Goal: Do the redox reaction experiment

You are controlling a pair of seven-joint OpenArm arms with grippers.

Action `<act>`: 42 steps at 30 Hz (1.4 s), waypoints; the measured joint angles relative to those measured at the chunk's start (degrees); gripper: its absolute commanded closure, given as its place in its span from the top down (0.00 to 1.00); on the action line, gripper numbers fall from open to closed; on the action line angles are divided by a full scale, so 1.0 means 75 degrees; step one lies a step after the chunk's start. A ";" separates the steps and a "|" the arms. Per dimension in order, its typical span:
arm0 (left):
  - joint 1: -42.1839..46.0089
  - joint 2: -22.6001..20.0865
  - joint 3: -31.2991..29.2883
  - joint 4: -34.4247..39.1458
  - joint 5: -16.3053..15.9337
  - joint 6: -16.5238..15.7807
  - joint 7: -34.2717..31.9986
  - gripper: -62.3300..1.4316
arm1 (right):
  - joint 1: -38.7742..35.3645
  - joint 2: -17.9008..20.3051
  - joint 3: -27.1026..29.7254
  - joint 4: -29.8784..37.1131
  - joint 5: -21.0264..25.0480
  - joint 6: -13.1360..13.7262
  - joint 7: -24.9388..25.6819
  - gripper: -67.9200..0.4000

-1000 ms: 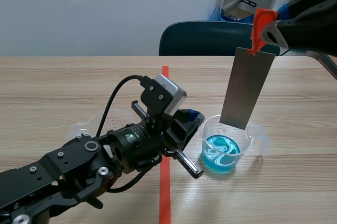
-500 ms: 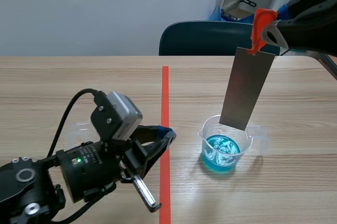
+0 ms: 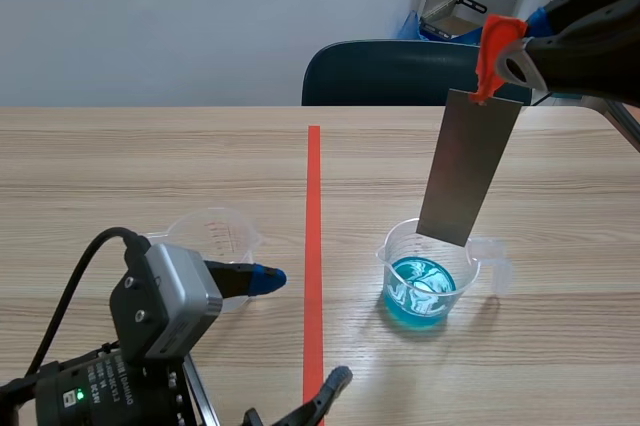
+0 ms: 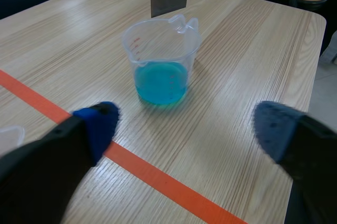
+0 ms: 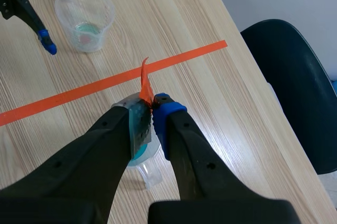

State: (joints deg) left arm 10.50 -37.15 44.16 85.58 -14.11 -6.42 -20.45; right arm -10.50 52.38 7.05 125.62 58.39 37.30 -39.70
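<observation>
Directly above the clear plastic beaker of blue liquid (image 3: 425, 276) hangs a grey rectangular metal plate (image 3: 470, 166). It is nearly upright, leaning slightly. Its lower edge sits at about the level of the beaker's rim and is clear of the liquid. An orange-red tab (image 3: 497, 46) is fixed to the plate's top end. The right gripper (image 5: 148, 109) is clamped on that top end, with the tab pinched between its fingers and the plate hanging below them. Its arm comes in high, over the table to the right of the beaker.

The beaker stands upright on the light wooden table (image 3: 120, 166) with its spout turned toward the left arm's side. Just to the beaker's left an orange-red tape line (image 3: 313, 246) runs away across the table.

Beyond that line, well apart from the blue beaker, stands a second clear plastic beaker (image 3: 210, 236). It holds no blue liquid; the right wrist view shows a faint greenish tint at its bottom.

The left gripper (image 4: 187, 123) is low and to the near left of the blue beaker. Its fingers are spread wide and hold nothing. One blue-padded fingertip (image 3: 265, 278) lies just beside the second beaker, and in the left wrist view the blue beaker sits ahead of the gap between the fingers.

Behind the blue beaker, past the table's far edge, is a dark blue chair (image 3: 390, 71).
</observation>
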 measured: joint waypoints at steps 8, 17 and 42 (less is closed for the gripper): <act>-0.0003 0.0000 0.0000 0.0000 0.0020 0.0149 0.0000 1.00 | 0.0000 0.0000 0.0000 0.0000 0.0000 0.0000 0.0026 0.02; 0.0020 0.0003 0.0000 0.0000 0.0000 0.0583 0.0251 1.00 | 0.0052 0.0000 -0.0221 0.0000 -0.0003 0.0000 0.0023 0.02; 0.0017 0.0085 0.0000 0.0000 0.0000 0.0595 0.0172 1.00 | 0.0146 0.0000 -0.0321 0.0000 -0.0006 0.0000 0.0000 0.02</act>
State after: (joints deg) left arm 10.63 -36.51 44.16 85.58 -14.11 -1.96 -19.16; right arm -9.41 52.38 4.64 125.62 58.35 37.30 -39.70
